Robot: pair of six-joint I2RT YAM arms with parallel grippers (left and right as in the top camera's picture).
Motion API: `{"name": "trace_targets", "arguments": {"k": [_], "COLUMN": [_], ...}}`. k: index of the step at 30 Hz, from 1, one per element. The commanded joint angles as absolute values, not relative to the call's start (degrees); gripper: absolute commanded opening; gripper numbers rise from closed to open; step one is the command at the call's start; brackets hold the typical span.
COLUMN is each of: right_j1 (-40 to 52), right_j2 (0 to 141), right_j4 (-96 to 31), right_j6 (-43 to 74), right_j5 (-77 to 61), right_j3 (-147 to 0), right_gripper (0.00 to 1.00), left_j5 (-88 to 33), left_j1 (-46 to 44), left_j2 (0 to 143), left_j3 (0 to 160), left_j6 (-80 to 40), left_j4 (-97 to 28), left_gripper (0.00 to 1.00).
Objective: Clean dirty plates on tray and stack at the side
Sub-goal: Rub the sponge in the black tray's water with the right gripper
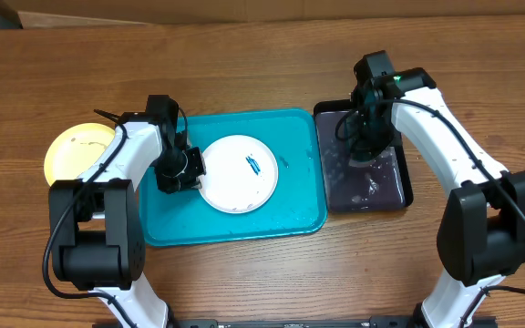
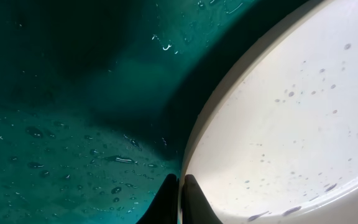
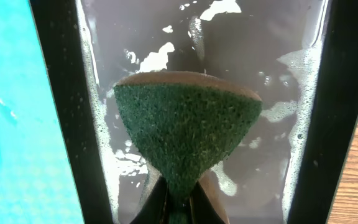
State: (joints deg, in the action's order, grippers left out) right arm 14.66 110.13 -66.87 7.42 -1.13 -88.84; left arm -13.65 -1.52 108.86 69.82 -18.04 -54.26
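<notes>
A white plate (image 1: 237, 173) with small blue smears lies on the teal tray (image 1: 294, 196). My left gripper (image 1: 182, 169) is shut on the plate's left rim; the left wrist view shows the fingers (image 2: 181, 193) pinching the rim of the white plate (image 2: 291, 124) over the wet tray (image 2: 73, 112). A yellow plate (image 1: 69, 150) lies on the table left of the tray. The mint-green plate is out of view. My right gripper (image 1: 365, 137) is shut on a green sponge (image 3: 188, 134), with its fingers (image 3: 180, 205) over the black tray.
The black tray (image 1: 399, 187) holds soapy water and stands right of the teal tray; it also shows in the right wrist view (image 3: 61, 112). Bare wooden table lies behind and in front of both trays.
</notes>
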Motion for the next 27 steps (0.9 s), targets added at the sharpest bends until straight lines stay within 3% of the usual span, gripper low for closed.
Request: {"name": "trace_targets", "arguments": {"k": [1, 27], "right_j1": [14.5, 15.7], "right_j2": [108.1, 108.1], "right_j4": [-66.8, -71.0], "right_j6": [7.2, 8.8], "right_j5": [-0.9, -1.8], "right_j3": [-90.5, -89.0], "right_gripper": [0.04, 0.04], "left_j5": [-13.6, -13.5], "left_j1": [-2.0, -7.8], "left_j2": [107.8, 107.8], "left_j3": [69.5, 69.5], "left_j6": [-18.2, -18.3], "left_j4": [-54.4, -53.3], "left_gripper": [0.04, 0.04]}}
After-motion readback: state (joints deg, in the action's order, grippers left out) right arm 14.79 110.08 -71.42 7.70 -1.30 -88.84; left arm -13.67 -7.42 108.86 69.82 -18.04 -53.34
